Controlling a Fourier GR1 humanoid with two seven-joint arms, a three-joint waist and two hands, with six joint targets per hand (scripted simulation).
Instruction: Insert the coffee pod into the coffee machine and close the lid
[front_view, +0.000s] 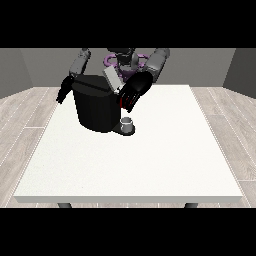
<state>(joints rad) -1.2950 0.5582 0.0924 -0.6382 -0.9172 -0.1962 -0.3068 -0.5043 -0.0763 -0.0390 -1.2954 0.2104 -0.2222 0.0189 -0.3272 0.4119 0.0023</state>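
In the front view, a black coffee machine (95, 109) stands on the far-left part of the white counter (150, 165), close to the robot (125, 60). Its body is dark and drum-shaped, and its lid (111, 80), a pale grey flap, is tilted up at the machine's top right corner, so the top is open. At the foot of the machine, on its right side, a low dark base sticks out, and a small grey cup (128, 123) stands upright on that base, just beside the machine's wall.

The hand at the view's right (134, 92) hangs at the machine's upper right edge, right by the raised lid and above the cup. Its fingers point down and are bent inward; a little red shows among them, but whether they clasp anything cannot be told. The coffee pod cannot be made out as a separate thing; it may be hidden within this hand or in the machine.

The hand at the view's left (63, 91) hangs at the machine's upper left side, close to its wall, with fingers pointing downward; whether they are spread or closed cannot be told, nor whether they touch the machine.
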